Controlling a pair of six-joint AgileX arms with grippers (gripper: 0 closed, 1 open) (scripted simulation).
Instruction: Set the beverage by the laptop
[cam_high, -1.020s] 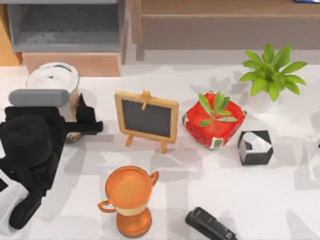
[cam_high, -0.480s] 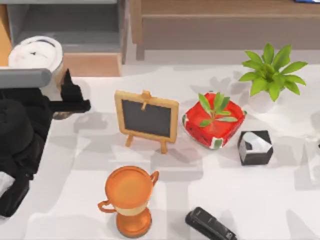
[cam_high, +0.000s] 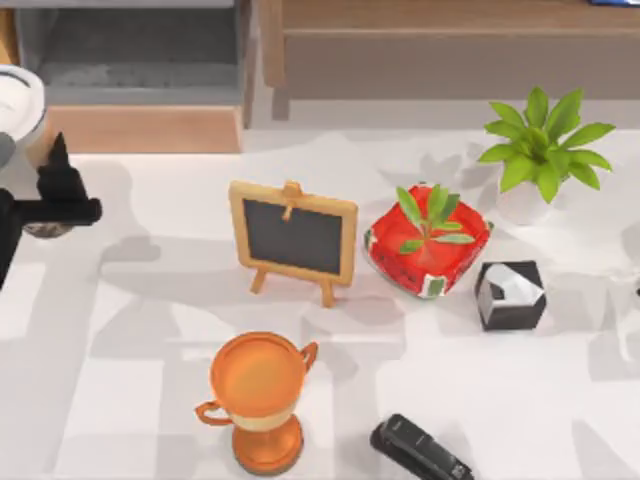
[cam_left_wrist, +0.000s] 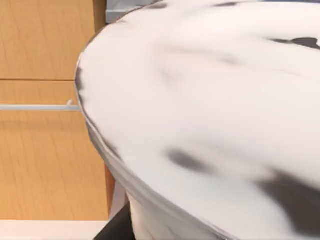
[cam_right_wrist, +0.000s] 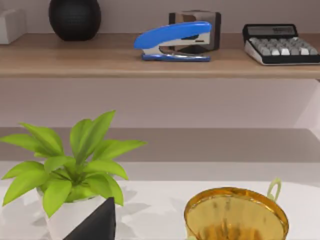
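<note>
Table (cam_high: 330, 400): white, with small chalkboard (cam_high: 293, 238) near the middle.
Top view: beverage (cam_high: 18, 100) far left of the chalkboard, held by left gripper (cam_high: 48, 205).
Left wrist view: white lid (cam_left_wrist: 210, 100) very close.
Right wrist view: green plant (cam_right_wrist: 70, 165), golden cup (cam_right_wrist: 235, 215).

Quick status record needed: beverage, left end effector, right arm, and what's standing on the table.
beverage: white domed lid at the top view's far left edge, raised off the table; lid close up in the left wrist view
left end effector: at the far left, alongside the cup
right arm: its wrist view faces a leafy plant and a gold cup
table items: chalkboard, orange trophy, red planter, black stapler
</note>
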